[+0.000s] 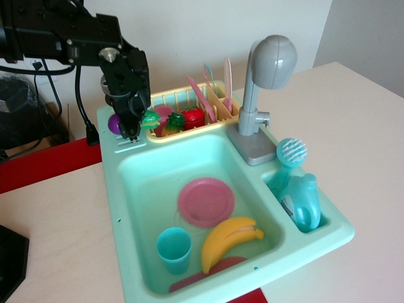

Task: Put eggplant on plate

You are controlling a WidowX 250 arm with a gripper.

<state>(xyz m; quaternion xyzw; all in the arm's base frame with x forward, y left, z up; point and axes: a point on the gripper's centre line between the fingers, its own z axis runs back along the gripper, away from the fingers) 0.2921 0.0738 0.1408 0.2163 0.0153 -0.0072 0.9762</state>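
The purple eggplant (115,124) with its green cap (149,120) is held in my gripper (130,126) a little above the back left corner of the teal toy sink (126,208). The gripper is shut on it, and its fingers hide the eggplant's middle. The round pink plate (206,201) lies flat in the sink basin, well below and to the right of the gripper.
A yellow banana (230,242), a teal cup (173,250) and a dark red flat piece (202,274) lie in the basin near the plate. A yellow rack (183,110) holds toy fruit and utensils. A grey faucet (262,88) and teal bottle (303,202) stand right.
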